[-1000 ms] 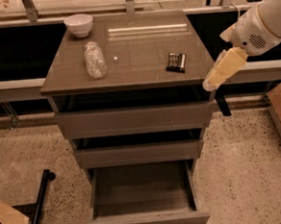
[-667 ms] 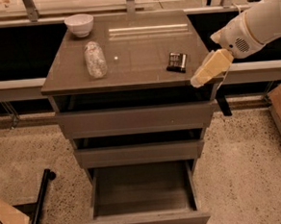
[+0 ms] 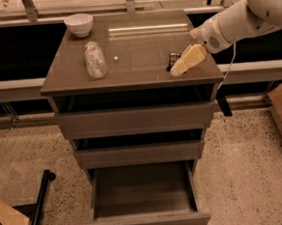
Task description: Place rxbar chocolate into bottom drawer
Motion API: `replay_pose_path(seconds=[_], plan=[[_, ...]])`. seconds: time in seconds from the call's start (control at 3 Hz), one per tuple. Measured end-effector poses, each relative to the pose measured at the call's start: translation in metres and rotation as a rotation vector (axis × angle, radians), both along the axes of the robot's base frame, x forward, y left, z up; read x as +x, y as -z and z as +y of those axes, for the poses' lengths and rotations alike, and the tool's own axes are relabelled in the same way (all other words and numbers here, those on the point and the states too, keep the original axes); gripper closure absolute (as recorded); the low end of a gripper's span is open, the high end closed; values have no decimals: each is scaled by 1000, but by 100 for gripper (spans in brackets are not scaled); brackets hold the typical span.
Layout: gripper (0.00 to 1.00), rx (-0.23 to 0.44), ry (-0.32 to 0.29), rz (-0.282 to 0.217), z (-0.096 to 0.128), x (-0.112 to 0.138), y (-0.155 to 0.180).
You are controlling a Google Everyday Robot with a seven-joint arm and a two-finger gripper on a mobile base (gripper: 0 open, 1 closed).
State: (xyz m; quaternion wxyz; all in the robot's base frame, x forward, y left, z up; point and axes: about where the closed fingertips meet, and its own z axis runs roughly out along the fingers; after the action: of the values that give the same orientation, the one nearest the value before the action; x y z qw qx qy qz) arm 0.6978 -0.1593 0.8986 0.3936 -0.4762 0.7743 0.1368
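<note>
Brown worktop [image 3: 136, 42] fills the upper frame; my jaws hover at its right edge, over the black bar [image 3: 173, 58]; their state I cannot tell. I'd best settle squarely on it before carrying it to the open bottom drawer [image 3: 144, 223], lower centre.

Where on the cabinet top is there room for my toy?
The middle, between the plastic bottle and the rxbar chocolate, is bare; so is the open bottom drawer. The right front is crowded: the end effector hangs there.
</note>
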Motion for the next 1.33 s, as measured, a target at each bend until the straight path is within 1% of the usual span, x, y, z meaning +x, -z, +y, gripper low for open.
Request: replay_pose_path(seconds=[0.33,0.67,1.0,1.33], plan=[[0,8,0,-8,2,9,0],[0,-5,34,56,3,-3,17],[0,73,91,42,13,9,25],[0,166,143,6,22,43,28]])
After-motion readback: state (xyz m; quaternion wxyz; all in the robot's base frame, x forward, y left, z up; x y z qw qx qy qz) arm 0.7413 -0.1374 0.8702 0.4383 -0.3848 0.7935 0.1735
